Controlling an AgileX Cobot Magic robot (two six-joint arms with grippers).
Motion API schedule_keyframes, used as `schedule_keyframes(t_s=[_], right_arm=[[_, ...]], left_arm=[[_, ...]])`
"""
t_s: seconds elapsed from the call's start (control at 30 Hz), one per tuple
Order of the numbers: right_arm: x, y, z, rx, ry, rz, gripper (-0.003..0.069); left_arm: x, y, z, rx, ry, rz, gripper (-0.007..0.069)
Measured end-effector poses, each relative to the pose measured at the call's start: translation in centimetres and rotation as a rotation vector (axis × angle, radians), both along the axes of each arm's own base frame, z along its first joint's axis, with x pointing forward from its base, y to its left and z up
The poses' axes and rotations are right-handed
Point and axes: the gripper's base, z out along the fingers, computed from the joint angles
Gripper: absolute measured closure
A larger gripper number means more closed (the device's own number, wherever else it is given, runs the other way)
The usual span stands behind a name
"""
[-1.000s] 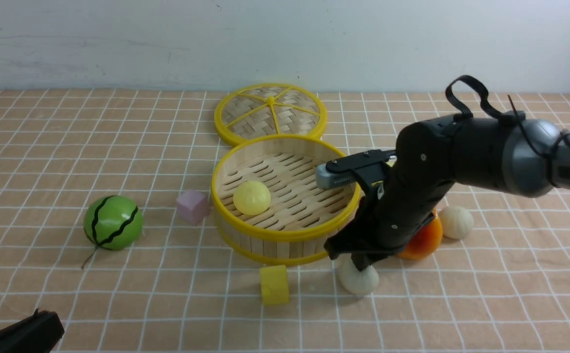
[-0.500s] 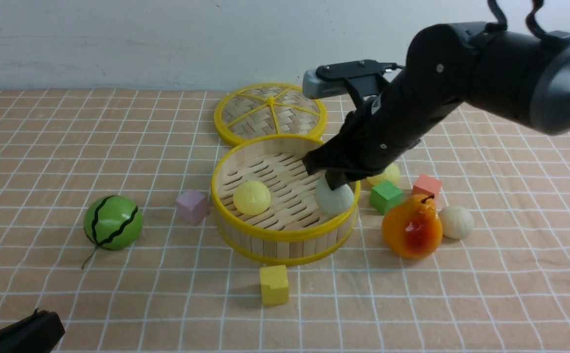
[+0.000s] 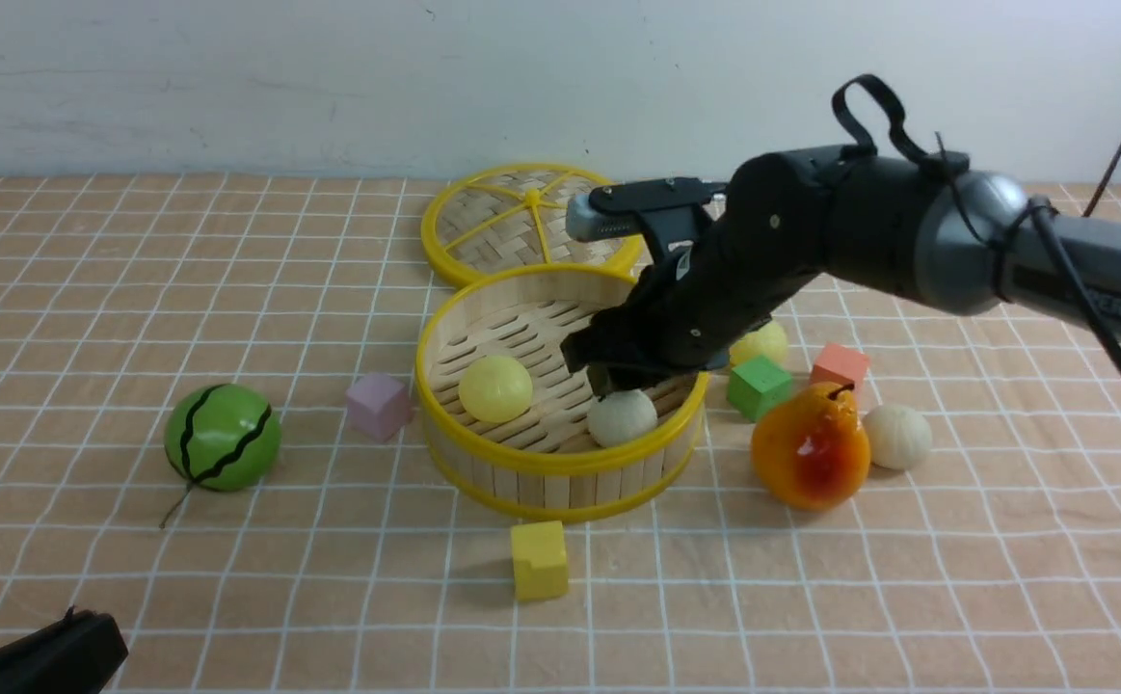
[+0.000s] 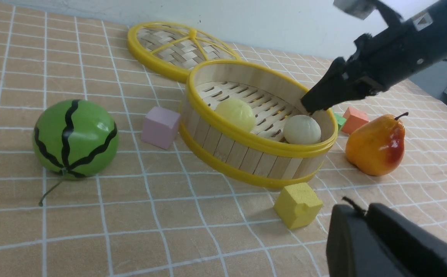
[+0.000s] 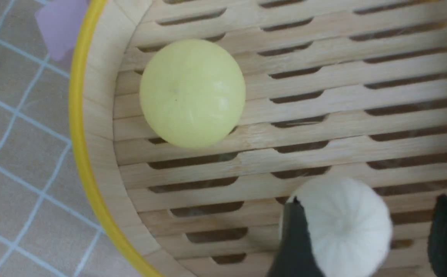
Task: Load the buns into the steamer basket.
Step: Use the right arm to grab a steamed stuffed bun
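Observation:
The steamer basket (image 3: 560, 465) stands mid-table and holds a pale yellow bun (image 3: 494, 387) and an off-white pleated bun (image 3: 622, 417). My right gripper (image 3: 623, 381) hangs just over the off-white bun (image 5: 346, 227), jaws open. One finger (image 5: 296, 238) is beside the bun and the other stands clear of it. Another pale yellow bun (image 3: 762, 342) and another off-white bun (image 3: 897, 436) lie on the cloth right of the basket. My left gripper (image 4: 361, 209) hangs well above the table at the near left, its fingers together with nothing between them.
A glossy orange pear (image 3: 811, 448) stands between the basket and the off-white bun on the cloth. A green cube (image 3: 759, 386) and an orange cube (image 3: 840, 366) sit near the outer yellow bun. Also here: woven lid (image 3: 531, 220), pink cube (image 3: 379, 405), yellow cube (image 3: 539, 559), watermelon ball (image 3: 223, 437).
My right gripper lifted the off-white bun from the cloth in front of the basket, carried it over the rim, set it on the slats and opened. The left arm has not moved.

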Motion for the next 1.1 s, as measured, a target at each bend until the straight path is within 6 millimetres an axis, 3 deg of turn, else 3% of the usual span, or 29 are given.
schedule_keyframes(t_s=[0.03,0.1,0.2,0.27,0.3,0.33,0.4,0.63,1.1], right_arm=[[0.0,-0.1,0.2,0.002,-0.004,-0.001,0.0197],[-0.5,-1.8,2.6,-0.09,-0.038,0.001,0.0144],[-0.3,-6.0,3.9,-0.202,-0.002,-0.11,0.0141],[0.1,-9.3,3.5,-0.267,0.066,-0.213,0.0158],[0.2,-9.6,3.4,-0.267,0.072,-0.223,0.0158],[0.4,-12.3,2.4,-0.28,0.14,-0.296,0.018],[0.3,-15.0,0.7,-0.237,0.223,-0.36,0.021],[0.5,-16.3,-1.5,-0.07,0.234,-0.369,0.0246],[2.9,-16.7,-5.1,-0.074,0.149,-0.389,0.0252]], left_arm=[[0.0,0.0,0.0,0.0,0.0,0.0,0.0576],[0.0,0.0,0.0,0.0,0.0,0.0,0.0573],[0.0,0.0,0.0,0.0,0.0,0.0,0.0571],[0.0,0.0,0.0,0.0,0.0,0.0,0.0568],[0.0,0.0,0.0,0.0,0.0,0.0,0.0568],[0.0,0.0,0.0,0.0,0.0,0.0,0.0567],[0.0,0.0,0.0,0.0,0.0,0.0,0.0566],[0.0,0.0,0.0,0.0,0.0,0.0,0.0557],[0.0,0.0,0.0,0.0,0.0,0.0,0.0548]])
